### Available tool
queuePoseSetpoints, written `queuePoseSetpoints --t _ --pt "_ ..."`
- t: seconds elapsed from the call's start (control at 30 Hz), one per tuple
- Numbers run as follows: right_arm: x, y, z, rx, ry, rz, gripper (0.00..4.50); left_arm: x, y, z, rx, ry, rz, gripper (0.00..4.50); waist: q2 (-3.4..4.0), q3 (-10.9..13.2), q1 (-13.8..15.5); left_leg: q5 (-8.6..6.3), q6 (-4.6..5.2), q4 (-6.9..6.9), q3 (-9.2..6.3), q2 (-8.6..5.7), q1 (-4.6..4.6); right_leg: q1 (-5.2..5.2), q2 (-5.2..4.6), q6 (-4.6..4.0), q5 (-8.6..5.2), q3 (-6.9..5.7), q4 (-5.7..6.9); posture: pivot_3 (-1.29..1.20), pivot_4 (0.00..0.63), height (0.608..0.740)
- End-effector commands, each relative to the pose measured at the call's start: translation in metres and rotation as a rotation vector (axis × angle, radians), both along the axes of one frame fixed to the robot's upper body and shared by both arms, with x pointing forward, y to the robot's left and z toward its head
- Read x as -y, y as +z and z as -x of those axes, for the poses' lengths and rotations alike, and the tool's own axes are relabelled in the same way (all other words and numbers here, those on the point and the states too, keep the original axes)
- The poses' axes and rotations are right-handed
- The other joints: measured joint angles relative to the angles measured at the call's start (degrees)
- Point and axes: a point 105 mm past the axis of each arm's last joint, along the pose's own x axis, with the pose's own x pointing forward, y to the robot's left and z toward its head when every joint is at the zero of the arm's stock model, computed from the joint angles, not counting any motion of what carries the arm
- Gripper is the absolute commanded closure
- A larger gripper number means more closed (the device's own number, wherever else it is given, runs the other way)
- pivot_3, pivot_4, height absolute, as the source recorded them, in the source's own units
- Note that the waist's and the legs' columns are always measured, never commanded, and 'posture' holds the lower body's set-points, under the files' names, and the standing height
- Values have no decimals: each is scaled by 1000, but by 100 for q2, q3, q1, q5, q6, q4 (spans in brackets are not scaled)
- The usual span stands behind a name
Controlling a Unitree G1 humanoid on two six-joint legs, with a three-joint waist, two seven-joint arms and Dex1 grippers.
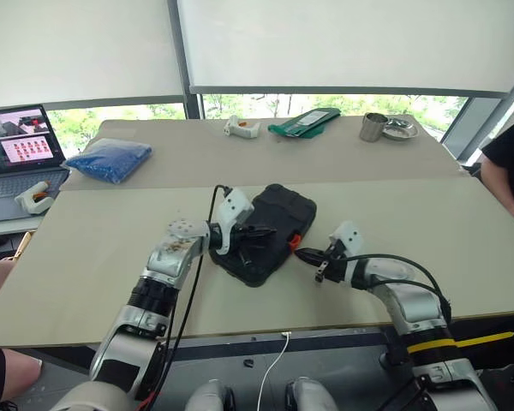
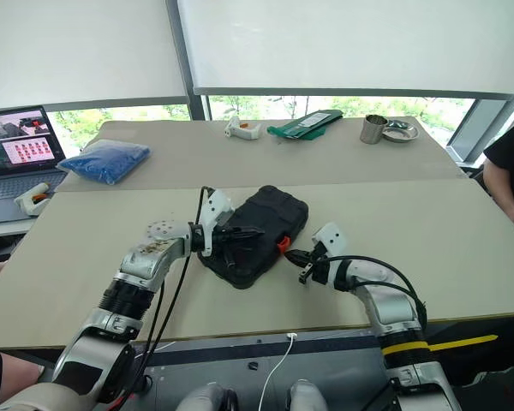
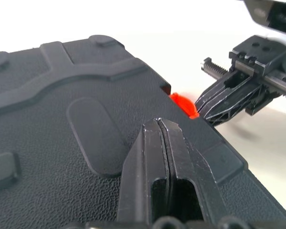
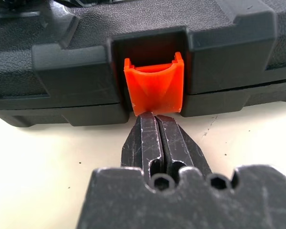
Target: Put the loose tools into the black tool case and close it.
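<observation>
Near the table's (image 1: 111,248) front edge lies the black tool case (image 1: 270,231), lid down. Latching step, by the look of it. Left gripper (image 3: 158,125), fingers together, presses the lid; right gripper (image 4: 156,116), also pinched together, noses the orange latch (image 4: 154,86). Next: push the latch home without shifting the case.

Black tool case (image 2: 255,233), pebbled black lid; orange latch (image 4: 154,87). Beige counter (image 1: 103,240). Blue bag (image 1: 111,160) beyond case.
</observation>
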Motion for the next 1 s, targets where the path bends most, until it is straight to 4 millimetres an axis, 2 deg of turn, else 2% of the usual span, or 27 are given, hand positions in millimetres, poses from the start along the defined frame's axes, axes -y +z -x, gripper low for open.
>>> queuePoseSetpoints --t 0.03,0.17,0.2,0.27,0.3,0.37,0.47,0.5,0.53,0.63,0.77,0.83,1.0 --pt "5 28 2 111 32 -10 4500 -13 -1 10 -14 -13 96 4443 0 1 4 0 0 -4 0 0 -1 -2 0 2 2 0 0 0 150 740" --pt "27 43 20 168 56 4 4500 -50 22 18 145 -3 93 4443 2 8 36 -2 -3 -8 -1 0 -29 -22 0 22 8 -8 -7 0 150 740" --pt "33 45 28 176 76 23 4212 -61 28 25 176 -23 83 4489 1 10 35 -3 -5 -11 -1 0 -31 -23 -1 23 7 -8 -8 0 150 740" --pt "44 47 38 197 97 63 3684 -79 39 37 225 -31 86 3940 3 21 35 -4 -6 -19 -1 0 -33 -25 -1 22 6 -9 -15 0 150 740" --pt "51 49 44 215 98 84 3348 -91 44 41 246 1 91 3807 2 22 42 -5 -7 -25 -1 0 -45 -37 -3 22 4 -11 -17 0 150 740" --pt "65 53 49 265 74 127 2592 -117 45 48 269 84 67 3013 0 24 59 -4 -7 -26 -1 -1 -71 -65 -9 23 4 -16 -16 0 150 740" --pt "82 52 56 358 68 223 1630 -151 30 59 254 217 -6 2016 0 24 63 -4 -7 -25 1 -6 -76 -68 -12 26 3 -14 -18 0 150 740" --pt "84 49 62 386 107 256 1192 -162 19 66 232 243 -48 1525 1 25 65 -5 -7 -25 2 -8 -72 -66 -13 32 -2 -12 -16 0 150 740" --pt "84 47 67 410 142 261 1012 -172 8 72 214 263 -98 1294 0 26 63 -5 -6 -26 3 -9 -73 -68 -14 35 -5 -13 -16 0 150 740" --pt "93 42 70 379 137 249 40 -202 -16 81 213 404 -211 169 -4 28 71 -5 -7 -25 3 -9 -70 -67 -15 24 -14 -15 -16 0 150 740" --pt "107 36 66 384 112 260 0 -218 -26 83 268 499 -283 60 -13 34 140 -17 -42 -26 2 -9 -69 -73 -34 -16 -16 -21 -16 0 150 740" --pt "112 34 64 398 85 266 0 -222 -28 83 272 539 -294 60 -13 35 183 -25 -59 -25 2 -9 -67 -86 -75 -19 -14 -33 -15 0 150 740" --pt "119 28 60 414 56 287 0 -224 -29 82 304 596 -297 60 -13 35 187 -25 -59 -25 10 -16 -68 -70 -77 -14 -9 -42 -13 0 150 740"
